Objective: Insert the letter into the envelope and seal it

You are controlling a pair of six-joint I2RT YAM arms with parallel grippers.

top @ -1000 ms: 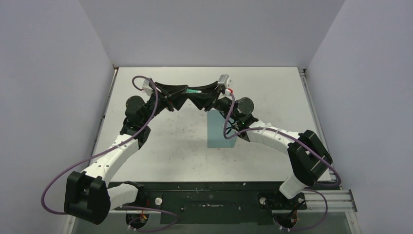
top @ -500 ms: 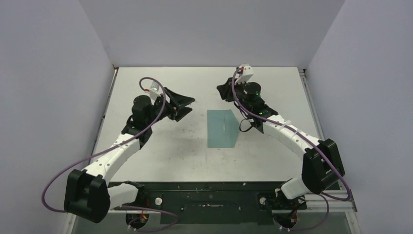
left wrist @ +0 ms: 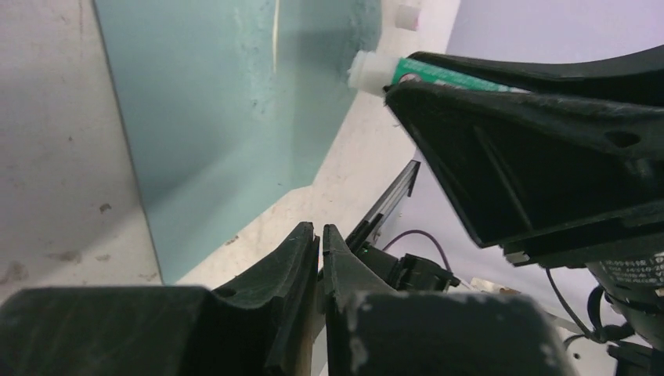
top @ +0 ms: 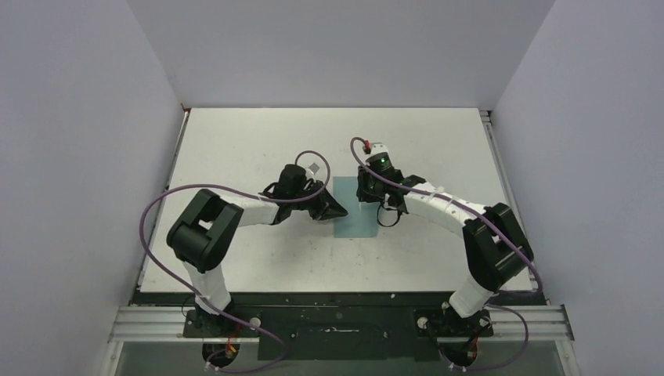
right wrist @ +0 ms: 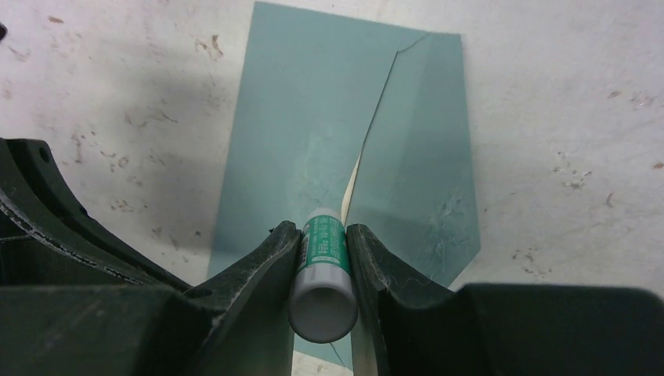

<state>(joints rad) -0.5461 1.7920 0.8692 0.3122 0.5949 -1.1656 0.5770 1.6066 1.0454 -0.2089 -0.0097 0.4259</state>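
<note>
The teal envelope (top: 354, 221) lies flat mid-table, also in the left wrist view (left wrist: 227, 117). Its flap (right wrist: 423, 172) is open to the right of the body (right wrist: 305, 110). The letter shows only as a thin cream sliver (right wrist: 350, 184) along the flap's edge. My right gripper (top: 366, 196) hovers over the envelope's far end, shut on a white-and-green glue tube (right wrist: 322, 266) pointing down at the flap seam (right wrist: 322, 229). The left wrist view catches the tube's tip (left wrist: 368, 72) near the paper. My left gripper (top: 342, 212) moves above the envelope's left edge, jaws shut with nothing seen between them (left wrist: 321, 235).
The white tabletop (top: 258, 251) is scuffed and stained. A metal rail (top: 492, 149) runs along its right edge and grey walls close in on three sides. Both arms' purple cables (top: 156, 211) loop above the table.
The left arm swung from the back left down to the envelope's left edge; its jaws opened, then shut. The right gripper came back down over the envelope, still holding the tube.
</note>
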